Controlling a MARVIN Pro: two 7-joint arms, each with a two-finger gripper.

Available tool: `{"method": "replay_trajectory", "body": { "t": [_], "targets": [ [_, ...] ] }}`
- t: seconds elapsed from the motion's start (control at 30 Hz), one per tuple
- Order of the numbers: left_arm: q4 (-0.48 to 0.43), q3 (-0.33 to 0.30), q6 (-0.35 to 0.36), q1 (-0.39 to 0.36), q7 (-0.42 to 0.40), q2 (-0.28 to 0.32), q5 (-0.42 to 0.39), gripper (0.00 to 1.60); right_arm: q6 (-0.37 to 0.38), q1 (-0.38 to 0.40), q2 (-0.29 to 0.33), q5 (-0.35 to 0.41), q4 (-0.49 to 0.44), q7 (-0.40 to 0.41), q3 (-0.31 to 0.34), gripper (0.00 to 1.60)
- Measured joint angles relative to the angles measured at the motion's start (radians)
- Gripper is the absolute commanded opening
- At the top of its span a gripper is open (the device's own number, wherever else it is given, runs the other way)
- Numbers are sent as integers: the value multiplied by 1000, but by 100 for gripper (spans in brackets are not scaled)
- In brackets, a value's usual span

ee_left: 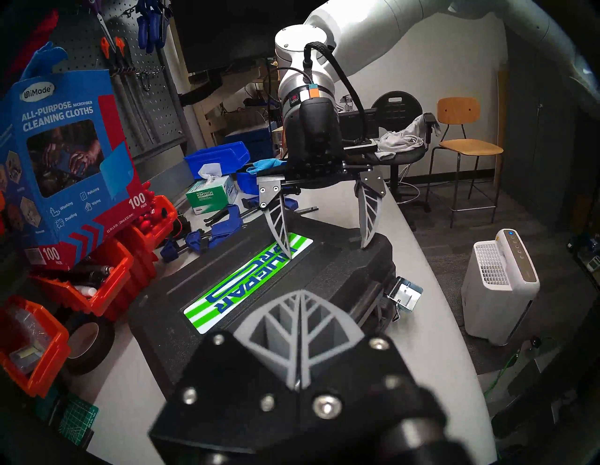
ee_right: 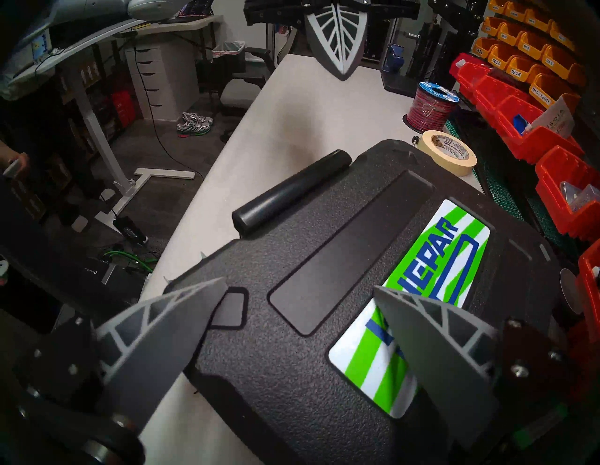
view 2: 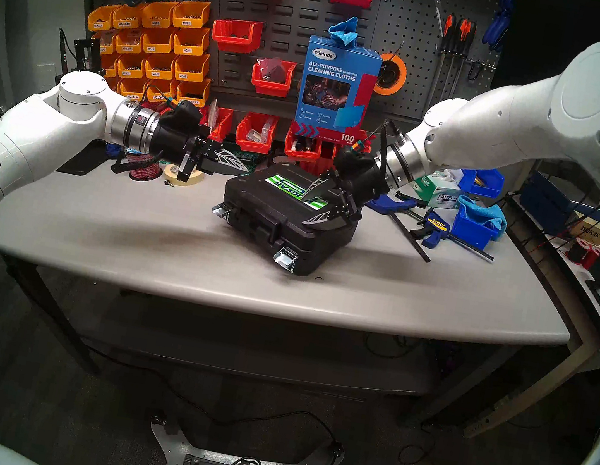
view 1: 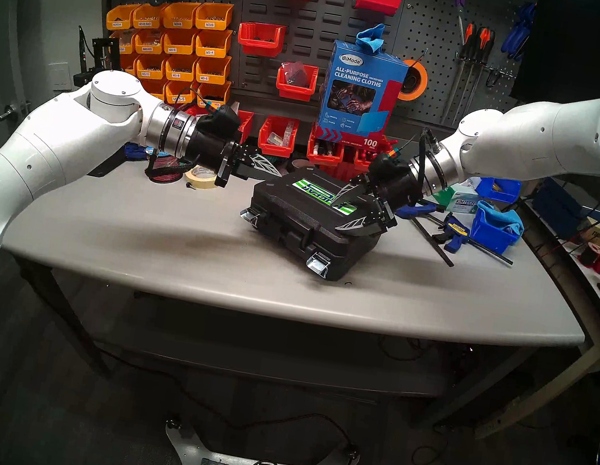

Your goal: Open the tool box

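The case (view 1: pixel 304 219) lies flat near the middle of the table (view 1: pixel 134 231), turned at an angle, with its lid down. Its striped label (view 1: pixel 320 192) faces up. The handle (view 1: pixel 292 231) and both latches are on the side facing the robot. The left latch (view 1: pixel 250 215) and the right latch (view 1: pixel 318 264) both stick out from the case front, flipped away from the lid.

The right gripper (view 1: pixel 353 207) is over the case's right end with its jaws spread wide and nothing held. One finger (ee_left: pixel 279 227) comes down onto the label, the other (ee_left: pixel 368 224) onto the lid's front right corner. From the right wrist view, the fingers (ee_right: pixel 168 328) straddle the lid, one at its front edge, the other over the label; whether they press on the plastic cannot be told.

The left gripper (view 1: pixel 261 167) hovers just off the case's far left corner, above the table, with its jaws pressed together and empty.

Left of the case, a tape roll (view 1: pixel 203 177) and a wire spool (view 1: pixel 163 169) sit near the left gripper. Right of the case lie blue clamps (view 1: pixel 455 231). Behind the case stands a cloth box (view 1: pixel 359 94) on red bins (view 1: pixel 278 136).
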Motion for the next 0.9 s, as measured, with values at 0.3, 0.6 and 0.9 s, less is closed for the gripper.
{"method": "replay_trajectory", "body": {
  "t": [0.3,0.6,0.9],
  "targets": [
    [6,-2,-8,4,1,-3,-4,0,-7,9,-14,-6,10,-8,-21,160],
    [18,-1,-5,0,2,-21,-2,0,-58,7,-13,-17,44,-24,-30,160],
    [47,-1,2,-4,3,-49,-1,0,-117,29,-24,-44,57,-83,-10,160]
  ]
}}
